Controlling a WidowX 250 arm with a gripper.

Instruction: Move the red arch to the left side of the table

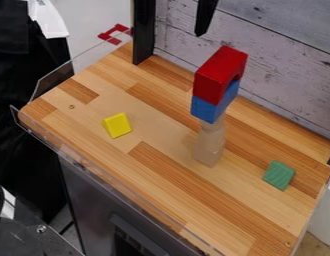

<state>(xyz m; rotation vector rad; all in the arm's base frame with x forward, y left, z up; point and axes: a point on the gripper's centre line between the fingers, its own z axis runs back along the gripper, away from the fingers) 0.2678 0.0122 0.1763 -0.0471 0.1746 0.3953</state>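
Arch (pixel 211 80) in red is the thing to move; it sits on top of the blue block (pixel 208 107), which rests on the slim tan column (pixel 210 145), right of the middle of the worktop (pixel 81 117). It looks like painted wood, so I would judge it stiff, quite light and not easy to break, but its smooth flat faces may slip if the hold is weak. The good place to take it is across its narrow width, on the two long faces, at the solid part above the opening. One leg alone would be a poor hold, as the arch could turn. The column is thin, so any side push can tip all; better is to come from above and lift straight up before going to the left edge. There the yellow block (pixel 117 125) already lies, and it should be given some room. The gripper (pixel 206 17) hangs at the top edge of the view, apart from the arch; how far it is open I cannot tell, but it has hold of nothing.
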